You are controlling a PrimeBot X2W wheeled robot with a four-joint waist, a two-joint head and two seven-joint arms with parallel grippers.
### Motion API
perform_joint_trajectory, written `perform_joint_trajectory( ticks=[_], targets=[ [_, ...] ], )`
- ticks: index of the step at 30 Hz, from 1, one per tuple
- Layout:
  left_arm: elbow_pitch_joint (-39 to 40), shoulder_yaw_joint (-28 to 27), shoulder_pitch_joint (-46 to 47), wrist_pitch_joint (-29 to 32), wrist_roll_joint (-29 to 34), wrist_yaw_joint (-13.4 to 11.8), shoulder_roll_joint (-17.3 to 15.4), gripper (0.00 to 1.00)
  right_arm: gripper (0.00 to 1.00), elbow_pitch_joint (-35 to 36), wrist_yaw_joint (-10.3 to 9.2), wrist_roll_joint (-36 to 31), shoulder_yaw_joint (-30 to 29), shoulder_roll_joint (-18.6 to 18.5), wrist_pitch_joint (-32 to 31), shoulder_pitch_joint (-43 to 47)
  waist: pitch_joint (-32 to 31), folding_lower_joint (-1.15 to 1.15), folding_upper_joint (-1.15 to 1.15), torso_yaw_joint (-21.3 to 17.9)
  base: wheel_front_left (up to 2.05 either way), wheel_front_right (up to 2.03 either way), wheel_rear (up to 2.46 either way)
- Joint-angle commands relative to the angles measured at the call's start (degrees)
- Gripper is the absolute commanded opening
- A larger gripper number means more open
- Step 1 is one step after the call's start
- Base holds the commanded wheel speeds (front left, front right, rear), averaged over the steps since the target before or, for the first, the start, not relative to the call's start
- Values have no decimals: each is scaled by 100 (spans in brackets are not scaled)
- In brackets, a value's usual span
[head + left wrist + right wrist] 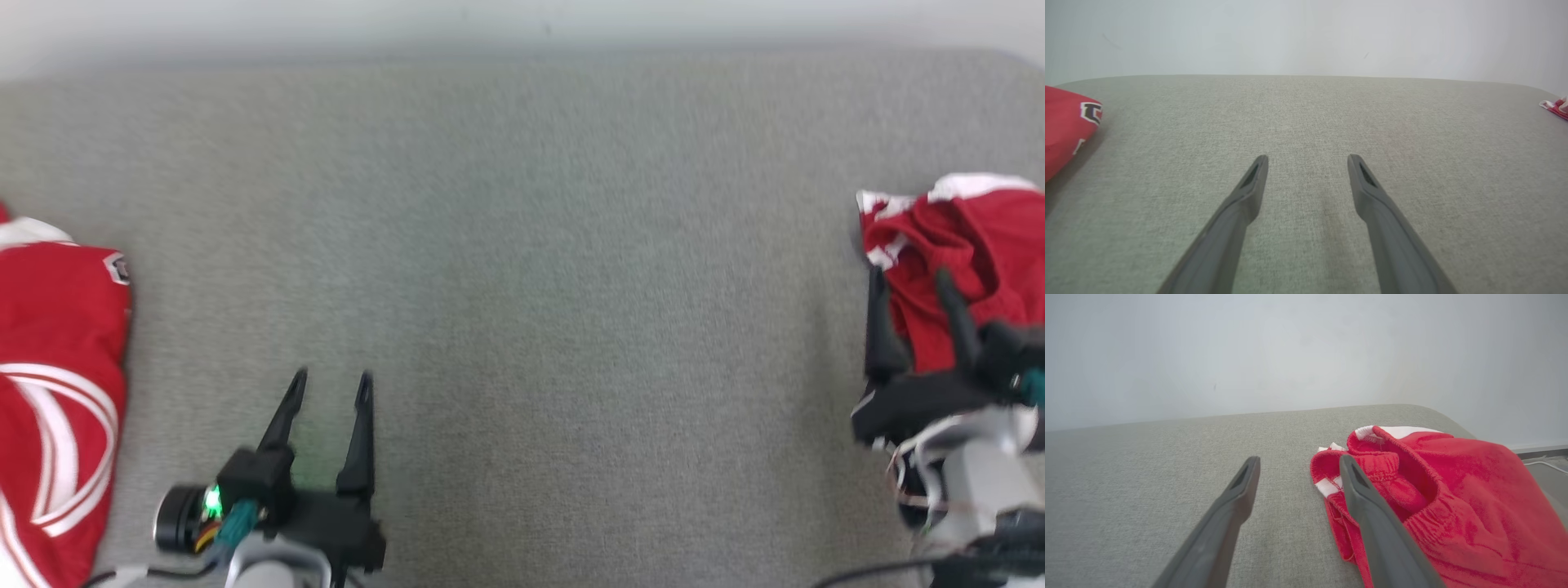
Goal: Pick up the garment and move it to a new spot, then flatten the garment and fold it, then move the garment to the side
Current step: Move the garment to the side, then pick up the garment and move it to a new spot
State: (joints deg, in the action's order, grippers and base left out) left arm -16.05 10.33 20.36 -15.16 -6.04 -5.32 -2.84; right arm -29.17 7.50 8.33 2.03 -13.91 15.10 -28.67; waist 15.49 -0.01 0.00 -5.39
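A crumpled red garment [980,229] with white trim and an elastic waistband lies at the right edge of the grey fabric surface [571,245]. My right gripper [910,276] is open at its near left edge, one finger over the cloth and one beside it. In the right wrist view the garment [1474,490] bunches under and right of the right gripper [1300,458], which has nothing between its fingers. My left gripper [333,376] stands open over bare surface at the lower left; the left wrist view shows the left gripper [1307,157] empty too.
A second red garment with white stripes [57,327] lies at the left edge, its corner with a small badge [1065,126] in the left wrist view. A pale wall rises behind the surface's far edge. The surface's rounded right corner drops off just past the crumpled garment.
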Motion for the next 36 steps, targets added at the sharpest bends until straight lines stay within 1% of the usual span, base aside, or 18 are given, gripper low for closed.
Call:
perform_joint_trajectory(
  ticks=[1, 5, 9, 12, 17, 22, 26, 30, 34, 36],
  targets=[
    [3, -58, -224, 0, 12, -21, -10, 100, 100, 104, -2, 90, 22, 61, 5, 259, -489, 1, 0, 249, 0, 0, 0],
    [-20, -228, -566, -3, 41, -2, -12, 100, 100, 318, -2, 169, 180, 207, 6, 778, -809, 1, 0, 384, 0, 0, 0],
    [-67, -413, -887, -3, 76, -3, -13, 100, 100, 367, -2, 144, 406, 300, 5, 1191, -1127, 1, 0, 473, 0, 0, 0],
    [-115, -509, -1139, -3, 136, -1, -9, 100, 100, 435, -2, 212, 465, 388, 6, 1515, -1376, 1, 0, 557, 0, 0, 0],
    [-88, -699, -1431, -3, 149, -12, -11, 100, 100, 555, -2, 123, 563, 482, 5, 1865, -1542, 1, 0, 631, 0, 0, 0],
    [-50, -817, -1606, -3, 118, -80, -9, 100, 100, 540, -2, 143, 621, 578, 5, 2032, -1600, 1, 0, 658, 0, 0, 0],
    [-71, -870, -1629, -3, 91, -70, -11, 100, 100, 523, -2, 144, 641, 600, 6, 2110, -1593, 1, 0, 683, 0, 0, 0],
    [-103, -933, -1597, -3, 69, -118, -12, 100, 100, 519, -2, 137, 655, 601, 5, 2112, -1556, 1, 0, 714, 0, 0, 0],
    [-178, -1207, -1424, -3, -50, -228, -13, 100, 100, 531, -2, 169, 699, 565, 5, 2020, -1445, 1, 0, 791, 0, 0, 0],
    [-222, -1367, -1315, -3, -24, -236, -8, 100, 100, 524, -2, 227, 687, 569, 6, 1950, -1336, 1, 0, 843, 0, 0, 0]
  ],
)
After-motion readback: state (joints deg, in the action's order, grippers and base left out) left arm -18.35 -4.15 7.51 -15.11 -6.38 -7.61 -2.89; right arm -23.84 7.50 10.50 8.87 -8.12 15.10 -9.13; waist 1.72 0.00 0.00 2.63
